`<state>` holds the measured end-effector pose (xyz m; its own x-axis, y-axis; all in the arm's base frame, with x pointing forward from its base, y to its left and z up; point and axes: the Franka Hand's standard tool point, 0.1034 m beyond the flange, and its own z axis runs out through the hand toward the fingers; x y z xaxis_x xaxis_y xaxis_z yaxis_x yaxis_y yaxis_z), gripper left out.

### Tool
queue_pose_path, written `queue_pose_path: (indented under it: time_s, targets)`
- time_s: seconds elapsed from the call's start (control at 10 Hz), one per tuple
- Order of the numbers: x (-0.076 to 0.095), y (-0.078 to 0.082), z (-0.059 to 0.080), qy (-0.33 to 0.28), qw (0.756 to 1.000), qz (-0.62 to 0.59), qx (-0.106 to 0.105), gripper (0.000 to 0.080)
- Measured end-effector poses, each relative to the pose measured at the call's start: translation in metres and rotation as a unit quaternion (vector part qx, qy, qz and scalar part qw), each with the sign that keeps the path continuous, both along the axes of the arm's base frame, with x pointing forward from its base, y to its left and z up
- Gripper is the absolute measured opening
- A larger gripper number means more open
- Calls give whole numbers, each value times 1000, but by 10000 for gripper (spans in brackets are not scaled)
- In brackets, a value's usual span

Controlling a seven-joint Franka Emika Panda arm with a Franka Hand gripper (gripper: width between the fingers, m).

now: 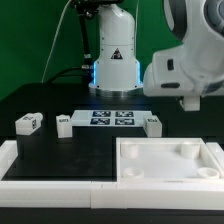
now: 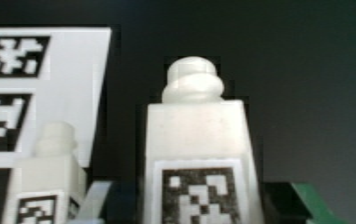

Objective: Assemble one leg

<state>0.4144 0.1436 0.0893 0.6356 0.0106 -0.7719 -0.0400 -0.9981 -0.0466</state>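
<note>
In the wrist view we see the leg (image 2: 196, 140): white blocky peg w/ rounded knob, b/w tag. Second leg (image 2: 47, 175) & marker board (image 2: 42, 80) sit beside it. Gripper (image 1: 190, 101) fingers: closed on the leg.

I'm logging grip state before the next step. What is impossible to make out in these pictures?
1. Pincer, exterior view: dark and blurred under the white arm.
2. Nearest leg, wrist view: base cut by the picture's edge.
3. Marker board, exterior view: tag patterns too small to read.
</note>
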Motion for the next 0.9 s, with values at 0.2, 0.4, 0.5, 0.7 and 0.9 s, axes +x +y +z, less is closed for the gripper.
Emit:
queue_pose_path:
  time_s: [0.2,0.4,0.5,0.7,0.9]
  targets:
    - [-3,1,-9,-19,1000,-3,-1,290]
    - [10,4,-12,-101,995,-11,1,290]
    - [16,2,-11,-168,986,-9,8,290]
    - [44,-11,-1,-258,966,0,17,290]
    - [60,-12,18,-329,944,1,22,290]
